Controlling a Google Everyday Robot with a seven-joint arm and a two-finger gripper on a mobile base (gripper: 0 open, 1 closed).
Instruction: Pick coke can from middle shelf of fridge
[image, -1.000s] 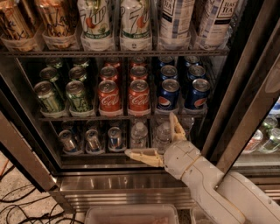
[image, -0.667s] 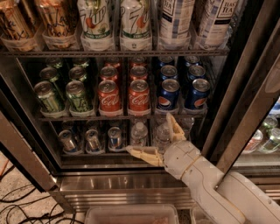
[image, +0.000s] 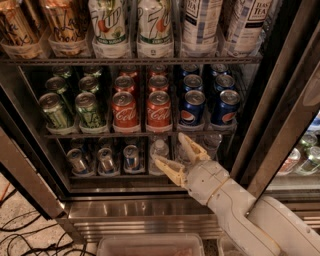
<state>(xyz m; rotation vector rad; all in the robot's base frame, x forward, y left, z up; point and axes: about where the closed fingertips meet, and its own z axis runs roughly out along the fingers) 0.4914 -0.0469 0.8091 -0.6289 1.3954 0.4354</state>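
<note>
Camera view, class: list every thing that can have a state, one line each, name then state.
gripper, open, empty, in front of the lower rack, below the cans.
coke can, upright, front row, not gripped.
middle shelf, loaded with upright cans.
fridge, stocked on every rack in view.
Pepsi cans, upright, right of the red cans.
green cans, upright, left of the red cans.

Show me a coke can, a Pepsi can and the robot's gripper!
Coke can (image: 125, 112): camera view, red label of the front left one.
Pepsi can (image: 192, 114): camera view, blue label of the front left one.
Gripper (image: 169, 148): camera view, gap between its open fingertips, lower than both cans.
</note>
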